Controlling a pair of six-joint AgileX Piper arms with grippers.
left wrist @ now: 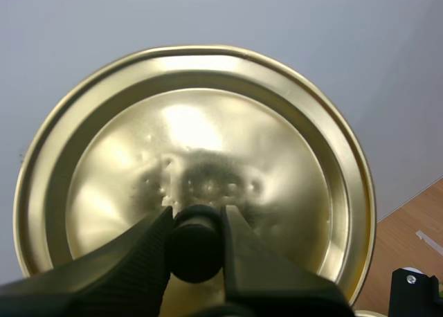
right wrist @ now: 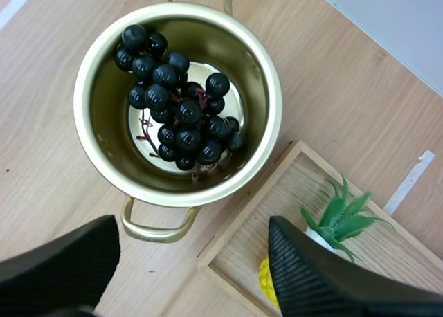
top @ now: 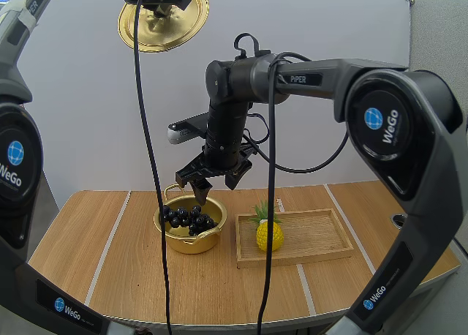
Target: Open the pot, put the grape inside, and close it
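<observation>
Two steps seem done: grapes [right wrist: 176, 120] lie in the pot [right wrist: 104, 127], and the right tool [top: 210, 182] hangs open, empty, above it. Higher up, the left tool [left wrist: 196, 220] pinches the lid [left wrist: 208, 133] by its knob; closing remains.

Bright, even light falls on the pale bench [top: 95, 254], where shadows are faint and soft. The lid [left wrist: 194, 130] carries a broad white glare, and the pot [right wrist: 104, 130] has a shiny floor. The high view bulges at its edges.
</observation>
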